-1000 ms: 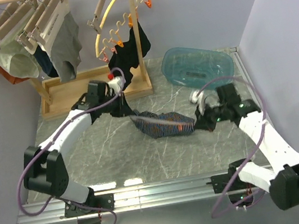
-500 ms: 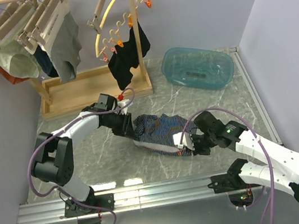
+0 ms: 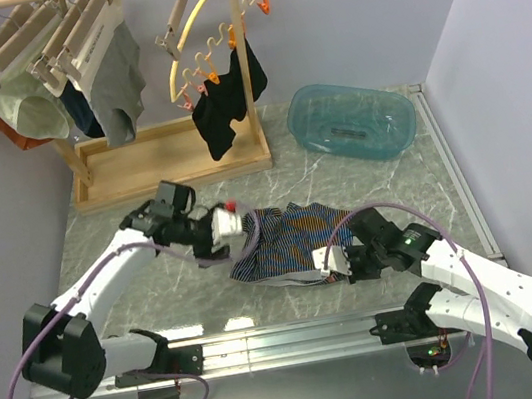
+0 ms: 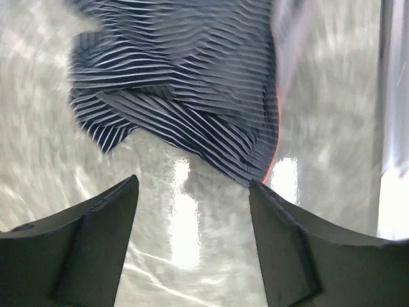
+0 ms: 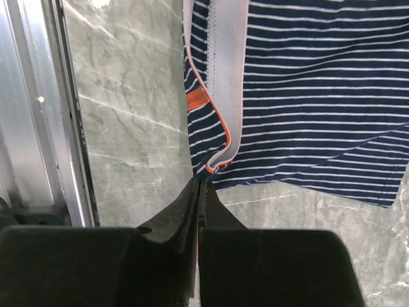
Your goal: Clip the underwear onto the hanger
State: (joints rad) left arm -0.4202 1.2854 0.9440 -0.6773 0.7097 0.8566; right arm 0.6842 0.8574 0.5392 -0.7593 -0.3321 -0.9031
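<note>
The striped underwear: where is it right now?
Top view: the underwear lies on the marble table, front centre, between the left gripper and the right gripper.

rumpled navy pinstriped underwear (image 3: 288,242) lies on the table (image 3: 396,189); the hanger (image 3: 178,16) hangs tilted on the rack (image 3: 246,71).

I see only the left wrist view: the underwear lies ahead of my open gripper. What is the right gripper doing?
Observer: The right gripper is shut, with its tips at a corner of the underwear. I cannot tell if it pinches the cloth.
Operator: And where is the hanger?
Observer: A bare wooden hanger hangs on the rack behind the underwear, next to the yellow arc.
</note>
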